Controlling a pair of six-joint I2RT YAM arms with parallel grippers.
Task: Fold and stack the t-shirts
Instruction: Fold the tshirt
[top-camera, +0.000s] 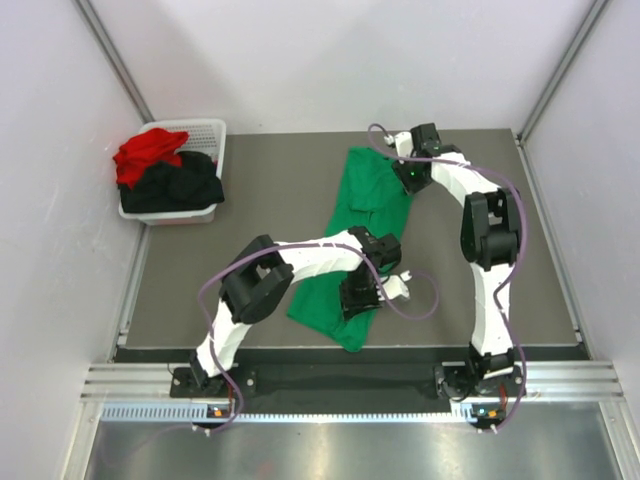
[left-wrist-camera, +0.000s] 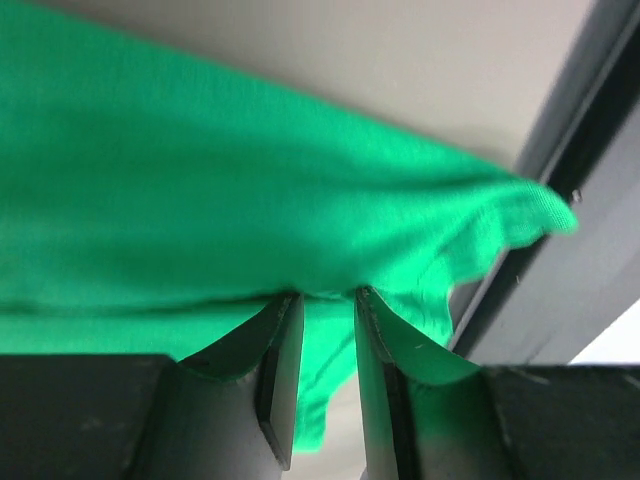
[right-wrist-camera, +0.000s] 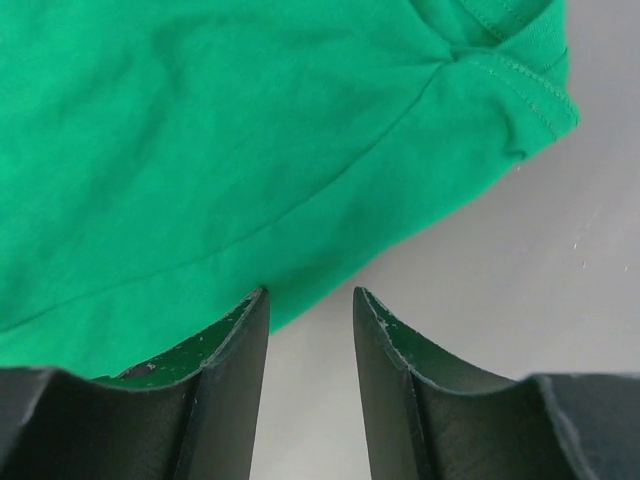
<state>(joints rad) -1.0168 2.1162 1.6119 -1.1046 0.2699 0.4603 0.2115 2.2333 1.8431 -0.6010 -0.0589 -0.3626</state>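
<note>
The bright green t-shirt lies as a long strip down the middle of the grey table, partly folded over itself. My left gripper is at its near right part and is part open around a bunch of the green cloth, which shows between the jaws. My right gripper is at the shirt's far right edge, open and empty; its left fingertip touches the shirt's edge. The red t-shirt and the black t-shirt are heaped in the white basket.
The basket stands at the table's far left corner. The table's dark near edge runs close to the left gripper. White walls enclose the table on three sides.
</note>
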